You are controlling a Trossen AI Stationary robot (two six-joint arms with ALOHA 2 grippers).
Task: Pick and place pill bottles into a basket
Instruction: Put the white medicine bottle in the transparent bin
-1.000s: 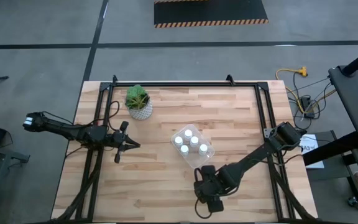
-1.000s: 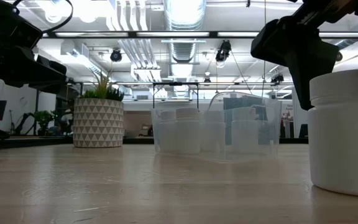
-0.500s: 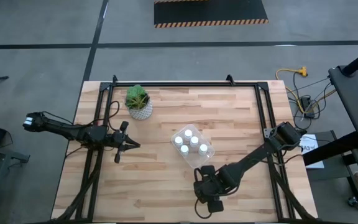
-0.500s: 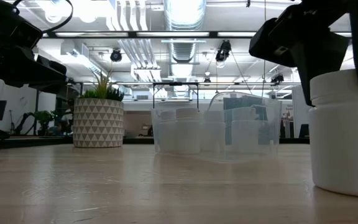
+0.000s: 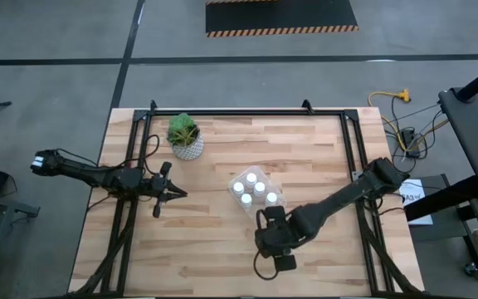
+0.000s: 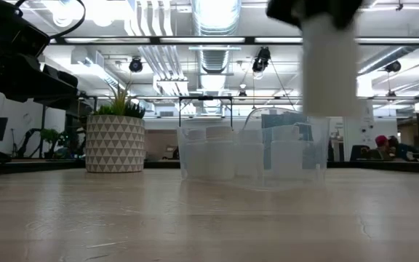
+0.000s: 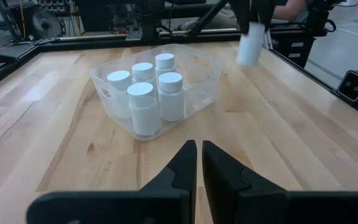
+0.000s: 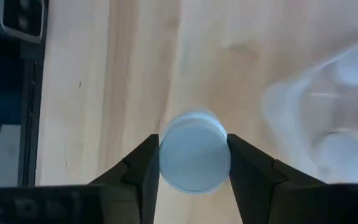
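One white pill bottle [image 6: 329,69] hangs in the air near the table's near edge, with my right gripper [image 5: 269,235] shut on it; the high view hides the bottle under the gripper. Its round cap [image 8: 194,149] fills the gap between my fingers. The clear basket [image 5: 277,202] stands on the table just beyond, with several white bottles [image 7: 145,106] upright in it. My left gripper [image 5: 181,193] waits shut over the table's left part, pointing at the basket [image 7: 211,68]. My right gripper pinches the bottle's top end at the cap's rim [image 8: 165,155] between its two fingers [image 8: 244,165], one on each side. The fingers come from above, pointing steeply down. The bottle hangs upright below them [image 7: 250,46], lifted clear of the table.
A white patterned pot with a green plant [image 5: 186,141] stands at the far left of the table [image 5: 322,158]. Black frame rails [image 5: 351,158] run along the table's sides. Bare wood lies between the basket and the near edge.
My right gripper has shut on the bottle that stood near the table's near edge. It then rose and went a little toward the basket. The bottle has left the table and hangs upright, lifted clear.
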